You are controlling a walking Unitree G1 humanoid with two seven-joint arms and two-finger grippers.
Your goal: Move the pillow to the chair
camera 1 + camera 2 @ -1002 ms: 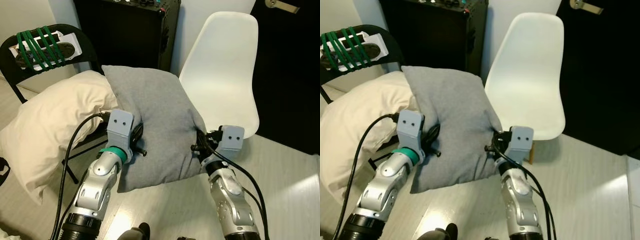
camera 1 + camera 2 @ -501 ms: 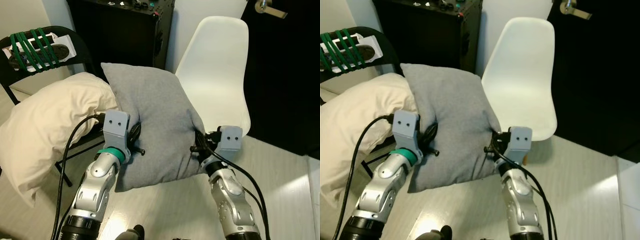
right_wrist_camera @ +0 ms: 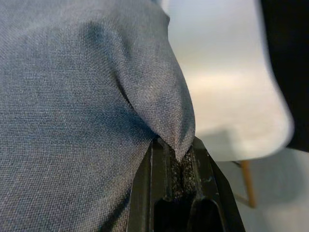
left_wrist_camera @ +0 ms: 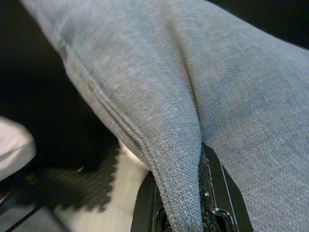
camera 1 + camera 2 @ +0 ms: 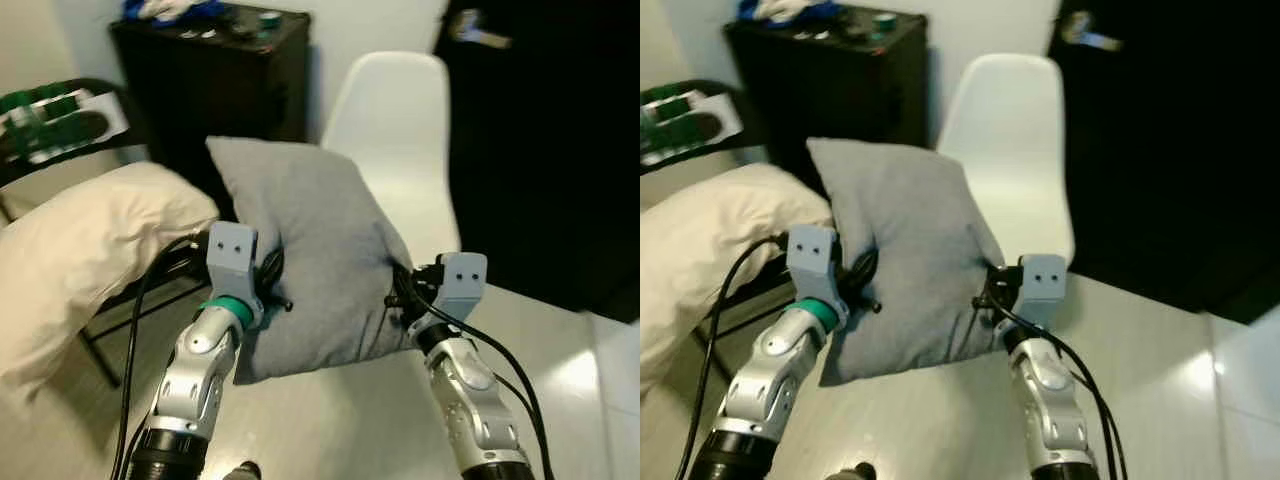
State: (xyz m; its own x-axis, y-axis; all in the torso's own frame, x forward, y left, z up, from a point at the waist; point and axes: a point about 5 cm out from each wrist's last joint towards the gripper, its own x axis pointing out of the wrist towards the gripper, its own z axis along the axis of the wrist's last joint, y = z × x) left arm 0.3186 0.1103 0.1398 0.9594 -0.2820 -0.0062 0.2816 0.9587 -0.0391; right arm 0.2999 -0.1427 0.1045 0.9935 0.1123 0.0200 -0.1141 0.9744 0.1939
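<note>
Between the two grippers hangs a plump grey pillow [image 5: 320,250], woven and creased, in front of the white chair [image 5: 395,150]; left gripper [image 4: 181,212] and right gripper [image 3: 176,179] each pinch an edge.

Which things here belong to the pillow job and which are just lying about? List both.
In the job: grey pillow, white chair, left gripper and right gripper, both pinching the pillow's edges.

Lying about: cream pillow, black folding chair, black cabinet.
</note>
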